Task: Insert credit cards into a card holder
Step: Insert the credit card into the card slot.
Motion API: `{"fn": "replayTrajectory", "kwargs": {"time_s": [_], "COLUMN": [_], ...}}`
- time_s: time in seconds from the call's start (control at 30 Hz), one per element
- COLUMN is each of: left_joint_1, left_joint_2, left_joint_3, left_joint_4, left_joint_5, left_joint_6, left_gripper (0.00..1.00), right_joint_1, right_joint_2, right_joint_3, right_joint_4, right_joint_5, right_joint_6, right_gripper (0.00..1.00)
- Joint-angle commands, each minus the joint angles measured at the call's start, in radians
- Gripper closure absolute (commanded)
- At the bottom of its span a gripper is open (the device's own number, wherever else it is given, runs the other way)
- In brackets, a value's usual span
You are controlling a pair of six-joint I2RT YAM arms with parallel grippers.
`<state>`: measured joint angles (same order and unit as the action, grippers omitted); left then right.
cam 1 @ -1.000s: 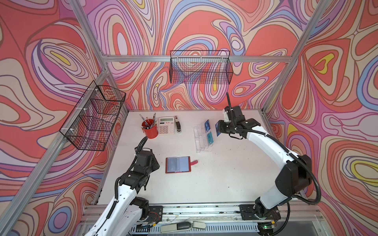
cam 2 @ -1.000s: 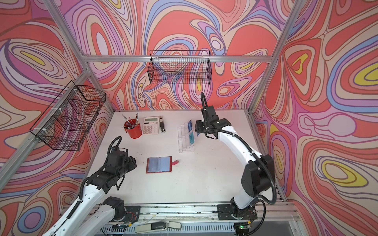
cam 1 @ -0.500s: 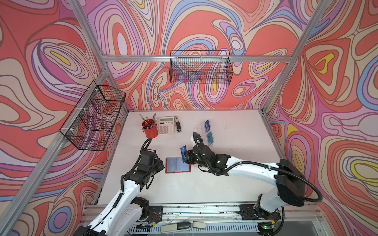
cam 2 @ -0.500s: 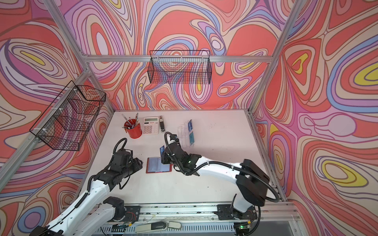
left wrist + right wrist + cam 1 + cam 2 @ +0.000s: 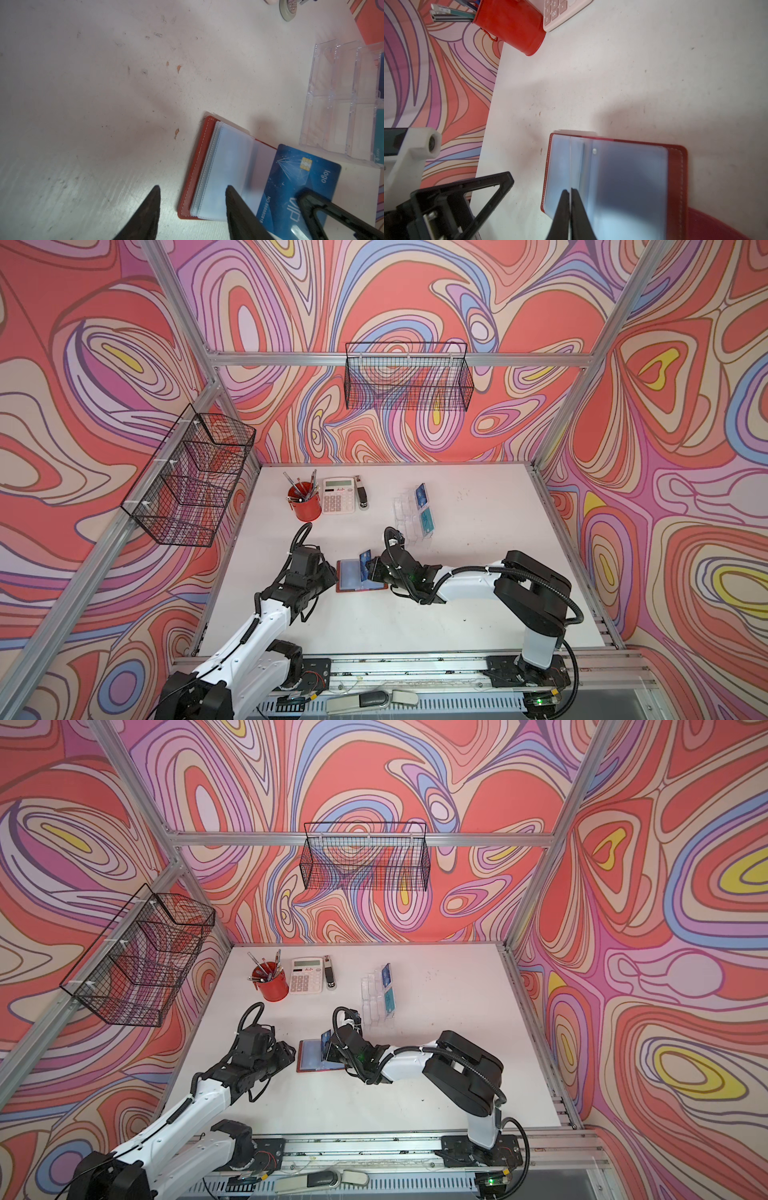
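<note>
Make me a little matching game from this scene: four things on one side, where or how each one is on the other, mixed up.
Things:
1. blue vip card
2. card holder
3. teal card
4. left gripper

States:
a. lying open on the table
b. pinched in the right gripper
c. standing in the clear stand
d. jaws apart

Pairs: 1-b, 2-a, 3-c, 4-d.

Under the right gripper (image 5: 570,192), the card holder (image 5: 677,176) looked like red leather with white stitching, its sleeves (image 5: 623,176) glossy clear plastic; the pinched card (image 5: 291,182) was shiny plastic (table (image 5: 612,83): matt, scuffed).
</note>
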<state>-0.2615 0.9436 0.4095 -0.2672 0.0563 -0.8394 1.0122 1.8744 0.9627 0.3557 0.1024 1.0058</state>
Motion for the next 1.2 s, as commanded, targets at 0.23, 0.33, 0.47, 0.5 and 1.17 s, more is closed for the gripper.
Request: {"fn": "replayTrajectory", "kwargs": {"time_s": [0.23, 0.33, 0.47, 0.5, 1.17], "left_joint_1": [0.004, 0.004, 0.004, 0.004, 0.004], "left_joint_2": [0.008, 0.015, 0.020, 0.021, 0.104], "left_joint_3": [-0.018, -0.021, -0.020, -0.022, -0.064], "left_joint_4": [0.051, 0.057, 0.060, 0.062, 0.153], "left_joint_5": [0.000, 0.002, 0.004, 0.004, -0.015], "left_joint_6": [-0.024, -0.027, -0.029, -0.029, -0.076], "left_gripper": [0.47, 0.47, 0.48, 0.48, 0.51], "right_joint_1": [-0.003, -0.003, -0.004, -0.004, -0.008], "right_joint_2": [0.061, 0.072, 0.082, 0.088, 0.055], "right_joint_3": [-0.027, -0.034, -0.042, -0.041, -0.066], "right_joint_4": [0.086, 0.092, 0.101, 0.104, 0.150], "right_joint_5": [-0.012, -0.012, -0.012, -0.017, -0.028], "right_joint_6": [0.071, 0.083, 0.091, 0.092, 0.105], "right_gripper": [1.00, 1.00, 1.00, 1.00, 1.00]}}
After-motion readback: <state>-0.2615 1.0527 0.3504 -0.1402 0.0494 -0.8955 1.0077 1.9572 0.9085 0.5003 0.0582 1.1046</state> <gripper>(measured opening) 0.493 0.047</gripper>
